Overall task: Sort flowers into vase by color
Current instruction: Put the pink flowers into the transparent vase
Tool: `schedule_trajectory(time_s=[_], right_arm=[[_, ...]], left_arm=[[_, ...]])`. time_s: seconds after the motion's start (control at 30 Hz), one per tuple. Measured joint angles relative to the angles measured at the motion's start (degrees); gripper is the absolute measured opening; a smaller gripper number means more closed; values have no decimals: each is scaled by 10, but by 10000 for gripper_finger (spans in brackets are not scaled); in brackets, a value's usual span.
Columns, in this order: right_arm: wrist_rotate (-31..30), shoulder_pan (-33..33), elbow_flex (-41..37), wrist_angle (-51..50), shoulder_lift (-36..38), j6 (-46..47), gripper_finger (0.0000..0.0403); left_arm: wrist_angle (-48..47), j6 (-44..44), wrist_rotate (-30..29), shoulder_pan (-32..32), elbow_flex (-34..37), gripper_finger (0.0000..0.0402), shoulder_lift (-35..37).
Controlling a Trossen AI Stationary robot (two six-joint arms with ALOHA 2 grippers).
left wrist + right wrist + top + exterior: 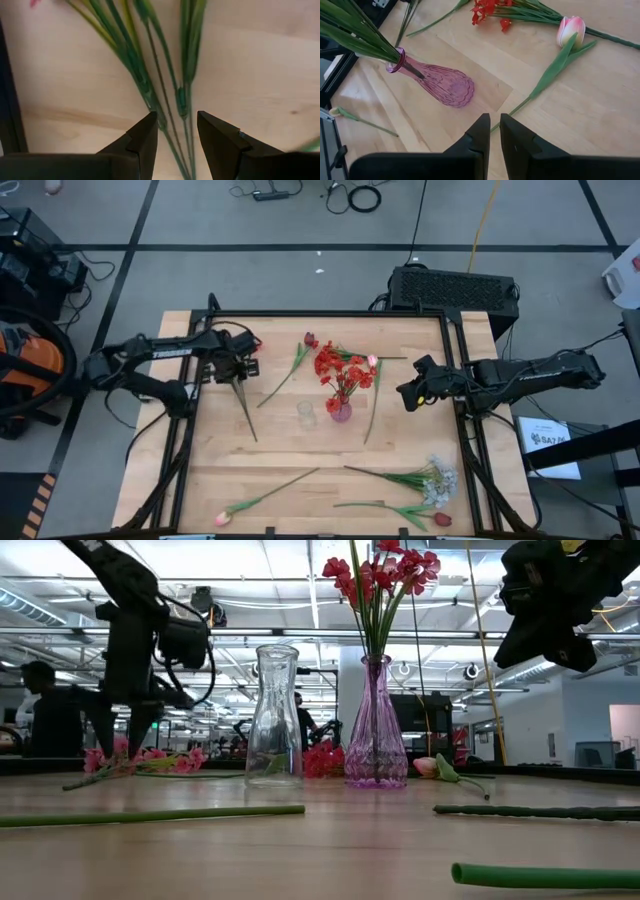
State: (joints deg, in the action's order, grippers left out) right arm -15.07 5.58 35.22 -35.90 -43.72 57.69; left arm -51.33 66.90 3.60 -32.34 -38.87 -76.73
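A pink-bloomed spray of flowers [150, 760] lies flat on the table's left side, its green stems [150, 80] running toward the near edge [246, 412]. My left gripper [177, 122] points down over it, open, one finger on either side of the stems; I see no touch. A purple vase [341, 412] holds red flowers [385, 570] upright, and an empty clear vase [306, 414] stands just left of it. My right gripper [494, 120] hovers shut above the table's right side [404, 396], holding nothing.
A dark red tulip [303, 348], a red spray [335, 360] and a pink tulip [571, 27] lie behind the vases. Near the front edge lie a pink tulip [224, 518], a white-blue spray [436, 480] and a red tulip [441, 520].
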Motion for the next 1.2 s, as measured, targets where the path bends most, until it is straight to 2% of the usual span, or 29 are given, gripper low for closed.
schedule_trajectory(time_s=[0.17,0.43,0.57,0.77,0.97,1.2], right_arm=[[0,0,0,0,0,-3,36],[0,0,0,0,0,-1,36],[-1,0,0,0,0,-1,36],[-3,0,0,0,0,-1,36],[-18,0,0,-4,0,-19,36],[-30,0,0,-48,0,-58,36]], left_arm=[[5,-1,7,0,0,145,-48],[96,-16,23,-4,9,145,-100],[95,-18,30,-8,9,121,-102],[95,-18,14,-8,12,19,-93],[82,-28,8,-1,14,19,-74],[80,-13,-45,37,-9,11,36]])
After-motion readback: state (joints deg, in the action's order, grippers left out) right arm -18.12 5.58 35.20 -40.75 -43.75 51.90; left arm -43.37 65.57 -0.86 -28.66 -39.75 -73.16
